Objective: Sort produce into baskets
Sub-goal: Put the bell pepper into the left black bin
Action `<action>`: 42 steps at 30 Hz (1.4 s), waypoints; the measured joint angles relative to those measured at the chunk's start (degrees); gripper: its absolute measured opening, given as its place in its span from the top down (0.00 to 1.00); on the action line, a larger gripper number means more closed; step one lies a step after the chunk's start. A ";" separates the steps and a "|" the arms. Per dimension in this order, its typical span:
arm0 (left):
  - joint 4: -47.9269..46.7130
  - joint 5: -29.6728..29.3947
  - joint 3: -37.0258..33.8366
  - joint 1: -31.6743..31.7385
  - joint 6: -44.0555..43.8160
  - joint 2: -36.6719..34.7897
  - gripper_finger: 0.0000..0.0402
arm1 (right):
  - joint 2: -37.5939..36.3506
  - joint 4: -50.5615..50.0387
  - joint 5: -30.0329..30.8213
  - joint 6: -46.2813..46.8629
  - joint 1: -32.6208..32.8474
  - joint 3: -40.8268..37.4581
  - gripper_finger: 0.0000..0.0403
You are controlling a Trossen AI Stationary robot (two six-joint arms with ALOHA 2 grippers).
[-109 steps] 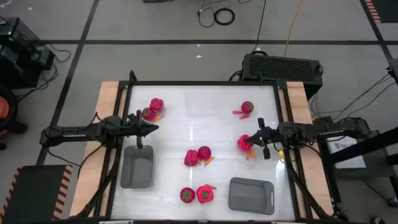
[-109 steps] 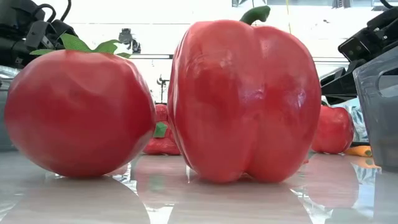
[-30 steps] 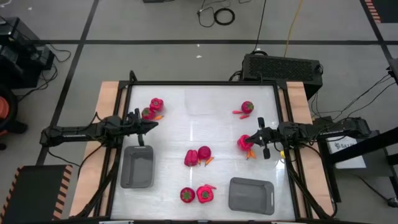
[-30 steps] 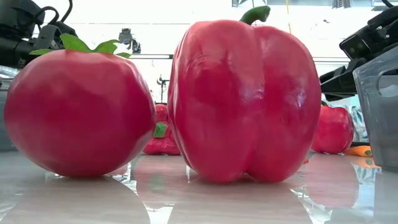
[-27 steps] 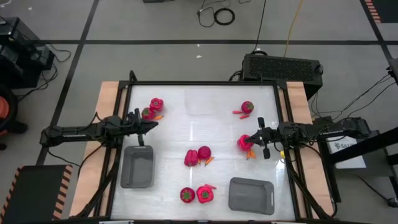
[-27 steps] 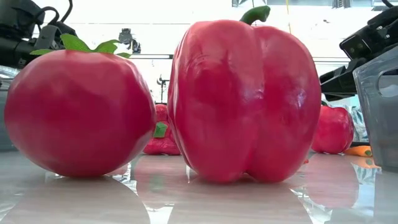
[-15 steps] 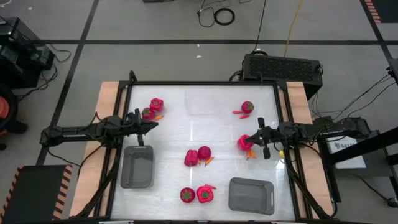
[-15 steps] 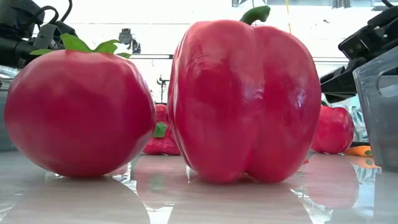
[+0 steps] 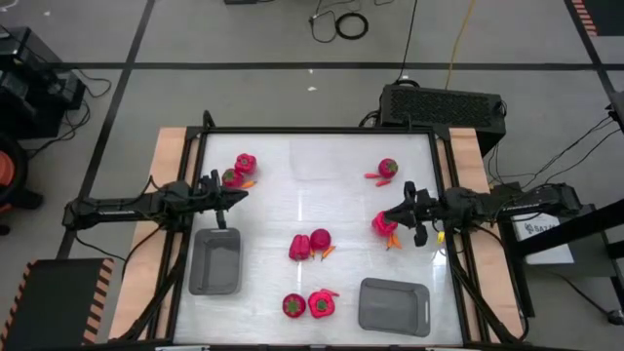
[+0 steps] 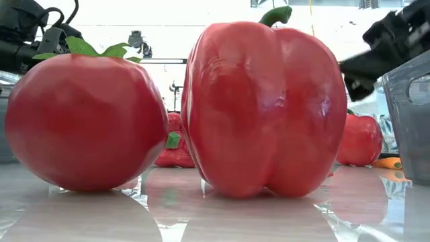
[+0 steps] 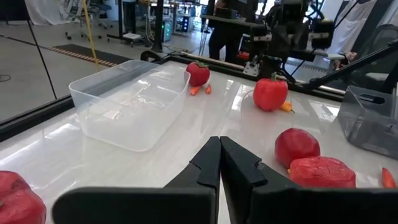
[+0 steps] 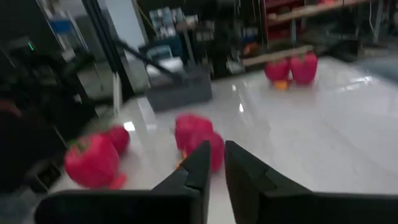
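Observation:
Red toy produce lies in pairs on the white table. A pepper with an orange piece lies right under my right gripper. A tomato lies at the far right, and a pepper and tomato at the far left. A pepper and tomato lie at the centre. A tomato and pepper lie at the front. My left gripper is shut and empty beside the far-left pair. My right gripper's fingers stand almost together and hold nothing.
Two grey bins stand at the near left and near right. A clear tray sits at the far middle. A black box stands behind the table's far right corner. The front tomato and pepper fill the low view.
My right gripper has risen a little and shifted slightly toward the table's far-left, over the pepper beside it; its wrist view is blurred. The produce and my left arm have stayed in place.

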 joint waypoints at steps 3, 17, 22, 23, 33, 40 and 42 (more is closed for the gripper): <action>-0.02 -0.03 0.02 0.00 0.29 0.00 0.97 | 0.19 -0.18 0.00 0.12 0.42 2.13 0.83; 0.08 -1.30 0.04 0.02 16.07 0.00 0.97 | 19.02 -4.56 3.78 7.63 3.63 19.22 0.72; 8.37 2.90 -0.02 0.00 0.32 -0.02 0.97 | 29.45 -9.83 5.06 5.02 4.82 29.12 0.72; 10.73 3.17 -0.02 0.00 -3.25 0.00 0.97 | 31.37 -10.34 5.07 4.41 4.99 30.93 0.72; 15.41 -5.85 0.00 0.03 -27.19 0.04 0.97 | 44.23 -13.11 4.92 3.76 6.40 40.10 0.72; 20.21 -5.34 0.04 0.00 -23.22 0.74 0.97 | 46.31 -16.50 4.79 3.61 6.70 41.41 0.72; 20.58 -8.31 0.04 0.00 -22.76 0.79 0.97 | 46.31 -17.90 4.79 2.89 6.70 41.41 0.72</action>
